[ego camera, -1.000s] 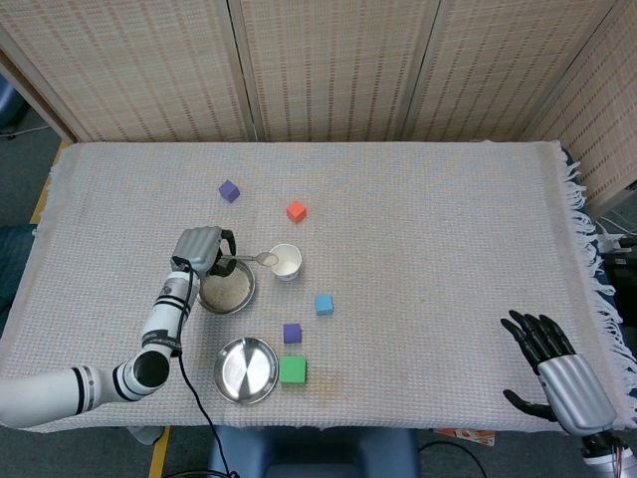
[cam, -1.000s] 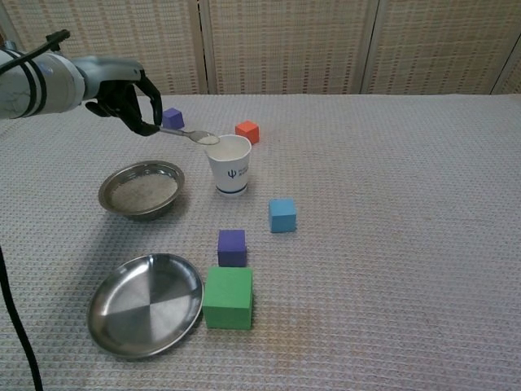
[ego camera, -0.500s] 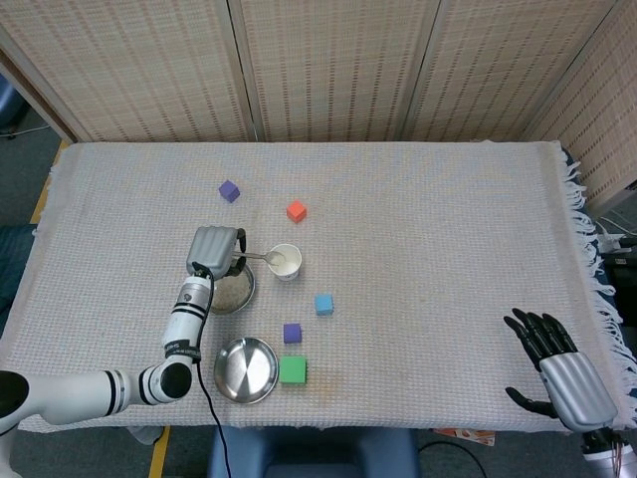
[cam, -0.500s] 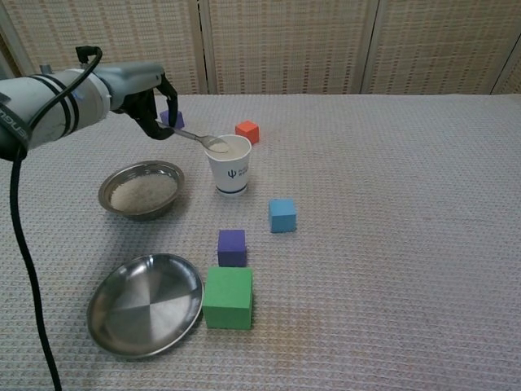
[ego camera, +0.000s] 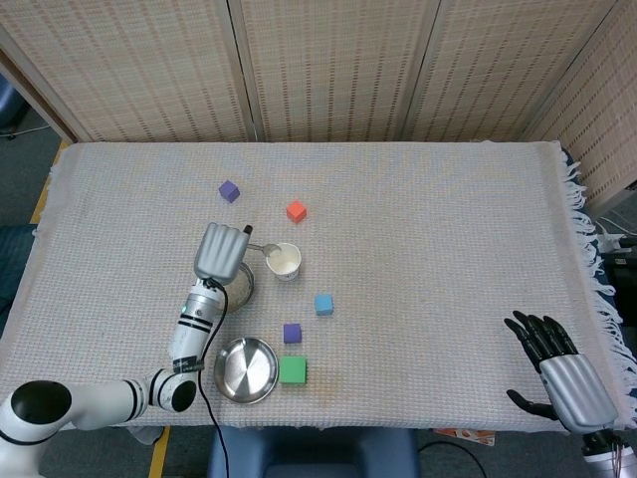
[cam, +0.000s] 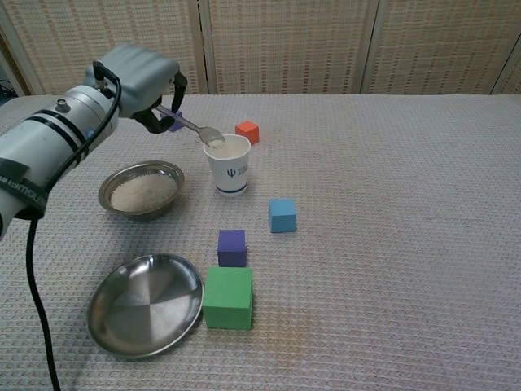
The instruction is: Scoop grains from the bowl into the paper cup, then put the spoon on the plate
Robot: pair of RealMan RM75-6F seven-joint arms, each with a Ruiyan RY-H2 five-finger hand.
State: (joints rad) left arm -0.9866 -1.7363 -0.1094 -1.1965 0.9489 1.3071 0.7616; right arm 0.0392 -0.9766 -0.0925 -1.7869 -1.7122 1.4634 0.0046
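1. The left hand point(cam: 140, 77) grips the spoon point(cam: 195, 129) by its handle; over the last second it has rolled and moved right, so the handle now slopes down toward the paper cup point(cam: 228, 164)
2. The spoon bowl, level and just left of the cup rim a second ago, now sits tipped at the rim over the cup mouth; whether grains remain in it cannot be told
3. Judgement: the tilt indicates the pour is in progress or just finishing, so the scoop-and-transfer step is near its end
4. The paper cup stands upright on the worktop point(cam: 391, 244), right of the bowl point(cam: 142, 189); the bowl holds pale grains point(cam: 143, 192)
5. The plate point(cam: 145, 305) lies near the front edge, left of the green cube point(cam: 227, 297), with nothing on it; placing the spoon there is not yet done
6. The right hand point(ego camera: 557, 368) rests at the near right corner, fingers apart, holding nothing, unchanged over the interval
7. Next requirement, as a judgement: level the spoon, withdraw it clear of the rim without tipping the light cup, then carry it toward the plate
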